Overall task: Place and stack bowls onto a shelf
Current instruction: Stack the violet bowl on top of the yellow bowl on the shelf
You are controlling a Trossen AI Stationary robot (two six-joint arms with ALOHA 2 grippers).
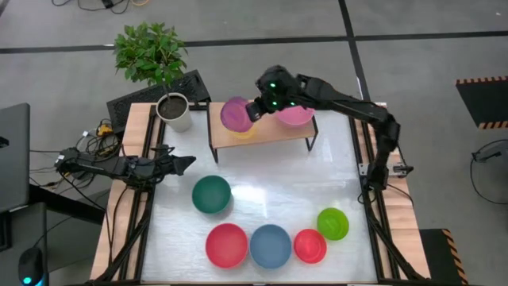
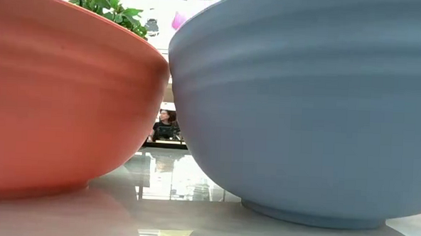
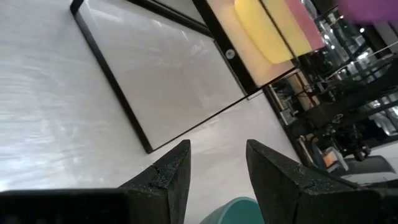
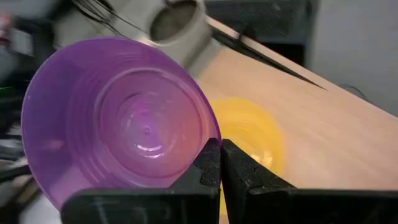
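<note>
Over shelf (image 1: 262, 131) left end, my right gripper (image 4: 221, 163) pinches purple bowl (image 4: 118, 118) by rim, fingers closed. Yellow bowl (image 4: 249, 134) sits just below and beyond on board; I judge stack goes there. Left gripper (image 3: 217, 171) parked, open, empty.

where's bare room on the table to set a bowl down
Free: the tabletop between the shelf and the light green bowl, right of the dark green bowl. Crowded: the front row, red, blue, small red.
</note>
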